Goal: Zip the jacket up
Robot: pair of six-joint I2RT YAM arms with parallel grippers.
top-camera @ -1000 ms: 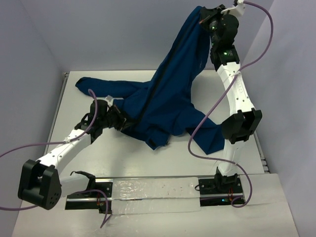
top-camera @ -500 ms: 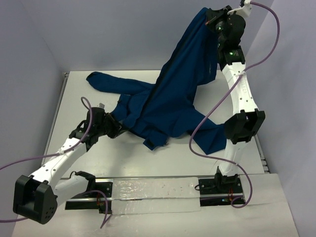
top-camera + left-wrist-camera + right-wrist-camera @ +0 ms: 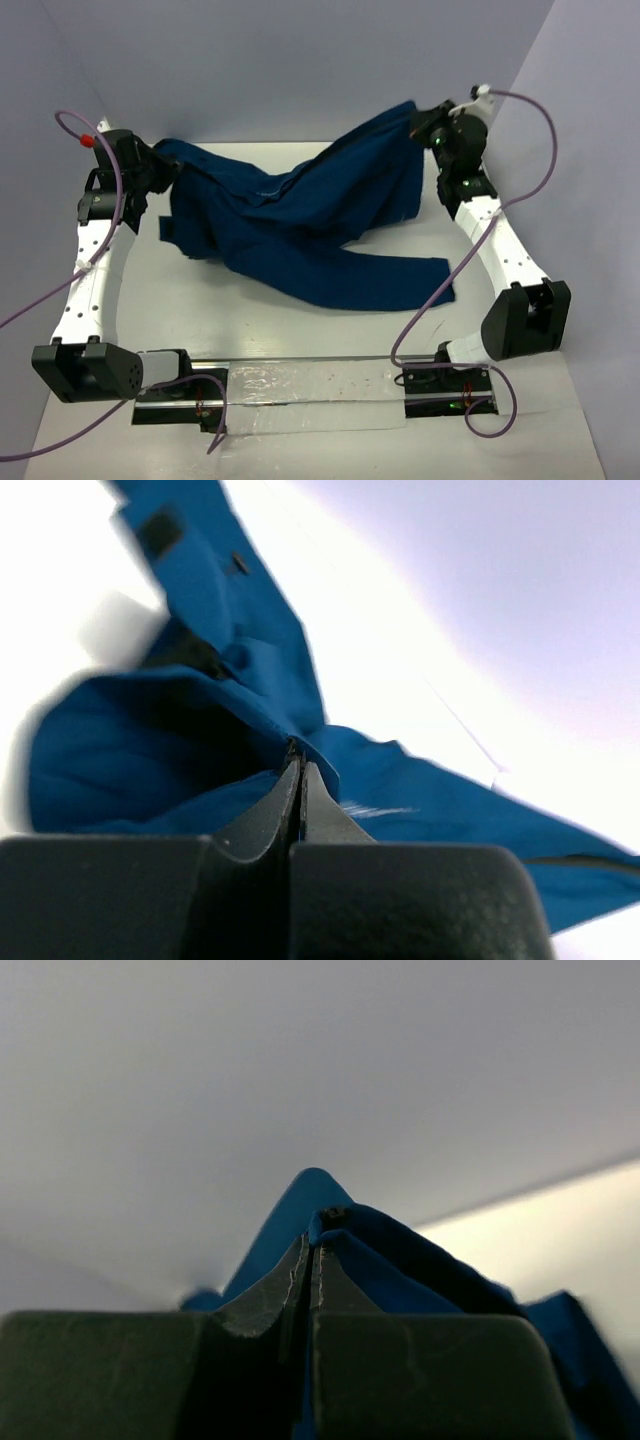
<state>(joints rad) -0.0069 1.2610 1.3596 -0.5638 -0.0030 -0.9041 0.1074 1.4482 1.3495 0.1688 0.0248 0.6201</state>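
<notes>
Jacket (image 3: pixel 300 215): navy, strung across the far half of the tabletop (image 3: pixel 200 320); both ends raised, middle and one sleeve lying on it.
Left fingers (image 3: pixel 270 815): pressed together on a jacket edge, far left.
Right fingers (image 3: pixel 270 1300): pressed together on a fabric fold, far right.

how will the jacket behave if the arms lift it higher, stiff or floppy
Probably floppy: the jacket sags between the left gripper and right gripper. Likely to drag: its lower part lies limp on the table. Pinched edges may slip.
</notes>
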